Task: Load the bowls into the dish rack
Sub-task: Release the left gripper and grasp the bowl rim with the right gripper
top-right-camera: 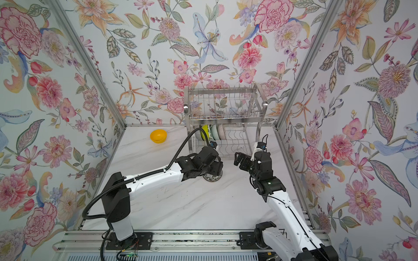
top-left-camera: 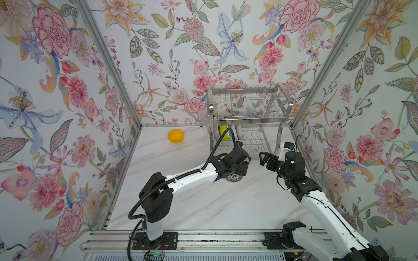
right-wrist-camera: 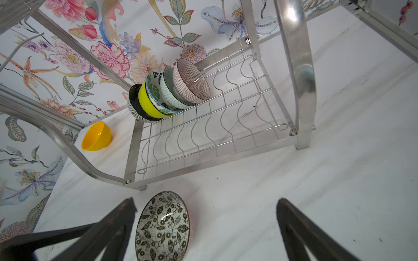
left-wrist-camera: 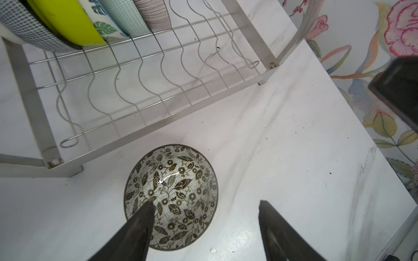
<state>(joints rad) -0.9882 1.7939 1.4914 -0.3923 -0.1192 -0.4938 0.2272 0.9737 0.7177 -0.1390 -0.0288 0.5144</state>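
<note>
Counter point(top-left-camera: 181, 208): white, marbled; dish rack point(top-left-camera: 246, 91) at its far end, right of centre. Lower tier, left end, five bowls on edge in a row: speckled bowl point(right-wrist-camera: 132, 108); lime bowl point(right-wrist-camera: 147, 101); leaf-print bowl point(right-wrist-camera: 155, 87); pale green bowl point(right-wrist-camera: 168, 90); ribbed bowl point(right-wrist-camera: 192, 83). Orange-yellow bowl point(top-left-camera: 176, 136) upright on counter, left of rack; floral bowl point(left-wrist-camera: 171, 196) upright on counter, just before rack. Left fingers point(left-wrist-camera: 140, 226) spread wide, gripping nothing; one tip over floral bowl's inside, the other outside its rim. Right fingers point(right-wrist-camera: 294, 226) fully spread, empty, beside that bowl.

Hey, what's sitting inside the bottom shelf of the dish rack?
Five bowls stand on edge in the dish rack: black-white speckled bowl, lime-green bowl, leaf-print bowl, pale green bowl, ribbed bowl. Each hides much of its neighbour.
</note>
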